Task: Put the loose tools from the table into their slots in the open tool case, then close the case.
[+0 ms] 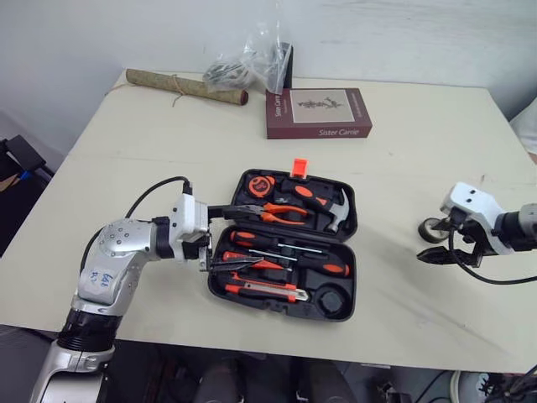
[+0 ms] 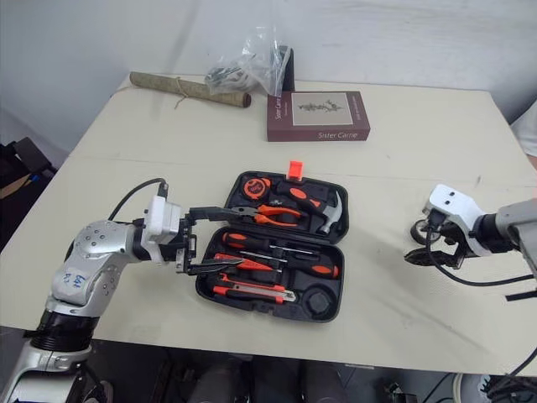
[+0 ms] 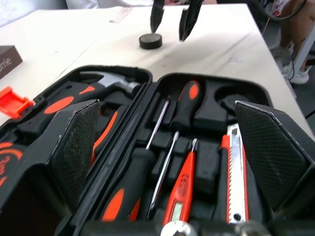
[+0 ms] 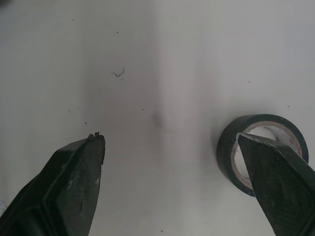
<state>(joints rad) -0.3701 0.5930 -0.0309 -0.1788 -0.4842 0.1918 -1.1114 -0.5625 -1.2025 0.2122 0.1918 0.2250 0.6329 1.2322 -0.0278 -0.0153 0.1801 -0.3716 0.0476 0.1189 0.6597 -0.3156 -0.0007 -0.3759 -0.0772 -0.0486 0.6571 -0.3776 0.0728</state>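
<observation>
On bare table [image 1: 403, 151] right of tool case [image 1: 351, 281]: tape roll [image 4: 224, 147], loose | right gripper [image 4: 170, 140] spread wide, one finger [image 4: 275, 177] over its hole, set to pinch its wall | left gripper [image 1: 225, 238] splayed empty at case's left edge, likely steadying it

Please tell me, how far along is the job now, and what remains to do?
Mostly done: the hammer, pliers, screwdrivers and knife sit in slots of the open tool case. In hand: the right gripper is open at the tape roll on the table, not gripping it; the left gripper is open at the case's left edge. Left: place the roll, probably in the empty round slot, then close the case.
</observation>
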